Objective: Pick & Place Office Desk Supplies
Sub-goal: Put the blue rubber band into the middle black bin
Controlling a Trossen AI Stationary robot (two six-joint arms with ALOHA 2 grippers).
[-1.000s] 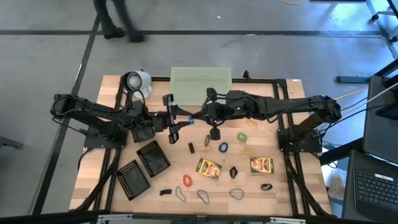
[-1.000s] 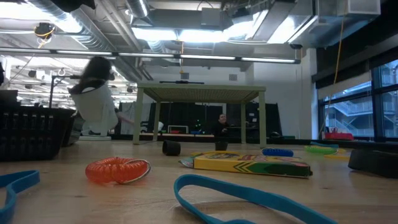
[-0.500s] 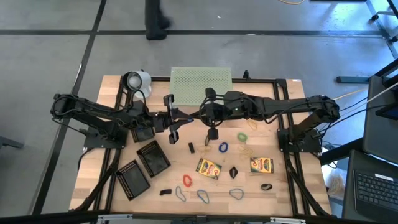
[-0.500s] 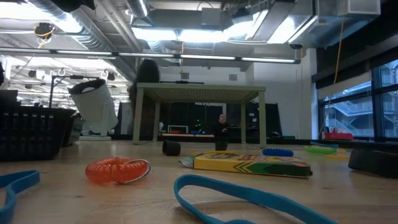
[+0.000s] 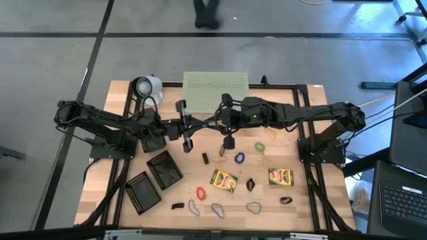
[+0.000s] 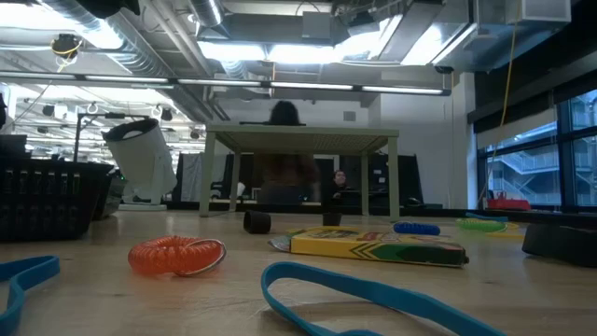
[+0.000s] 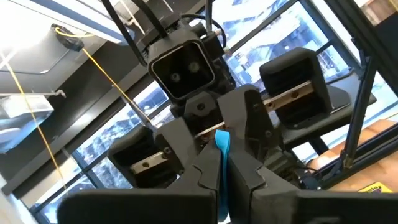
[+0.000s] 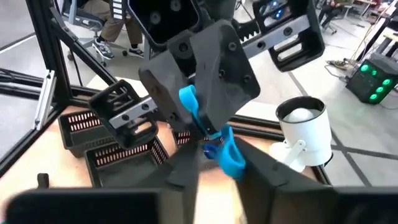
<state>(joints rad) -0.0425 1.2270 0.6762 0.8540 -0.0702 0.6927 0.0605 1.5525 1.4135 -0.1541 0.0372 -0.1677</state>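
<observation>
Blue rubber band (image 8: pixel 211 134) is pinched in our left gripper (image 5: pixel 187 131) alone, right gripper (image 5: pixel 212 124) opening to let it go, above the table's (image 5: pixel 120 180) back middle. We judge most remains: loose bands, clips and crayon boxes (image 5: pixel 224 180) lie scattered.

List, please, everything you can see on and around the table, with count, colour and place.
crayon boxes: two, yellow-green, front middle and front right.
loose rubber bands: several; blue, green, red coil; centre and front.
held rubber band: one, blue, in the air in the left gripper.
binder clips: about four, black, scattered among the bands.
mesh trays: three, black, left side.
perforated stand: one, pale green, back edge.
white device: one, back left corner.
table: one, wooden.
person: one, dark clothes, on the floor beyond the table.
left gripper: shut on the held rubber band, above the table's middle.
right gripper: facing it, at the same band.
</observation>
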